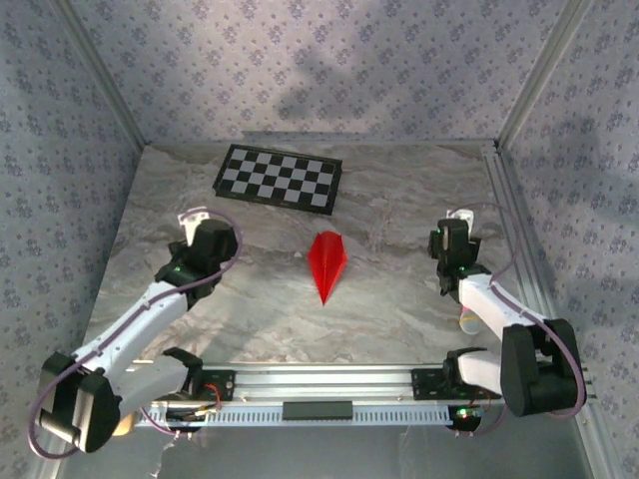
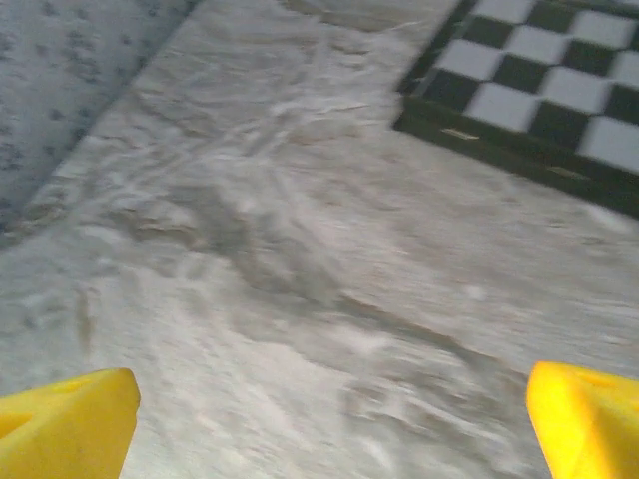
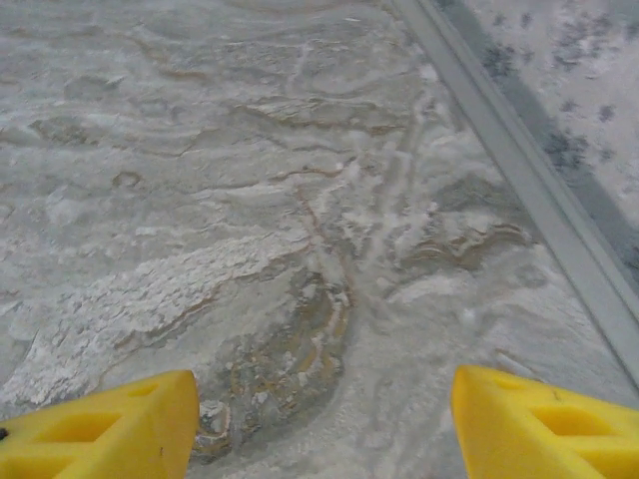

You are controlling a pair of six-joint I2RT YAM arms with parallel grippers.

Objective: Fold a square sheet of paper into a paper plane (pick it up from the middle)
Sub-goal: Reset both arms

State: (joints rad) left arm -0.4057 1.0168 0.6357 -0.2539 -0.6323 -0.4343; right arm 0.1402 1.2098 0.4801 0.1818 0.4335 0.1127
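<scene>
Red paper plane (image 1: 326, 261) lying mid-table, long tip pointing near, checkerboard (image 1: 280, 177) just beyond. Left gripper (image 2: 329, 424) and right gripper (image 3: 324, 424) spread wide, empty, well apart from it.

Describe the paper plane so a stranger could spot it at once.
On the marble-patterned table, find the black-and-white checkerboard at the far edge. Just nearer than its right end lies the paper plane, alone near the table's middle. It is the only bright red thing: a slim folded dart, tip pointing nearward.
</scene>
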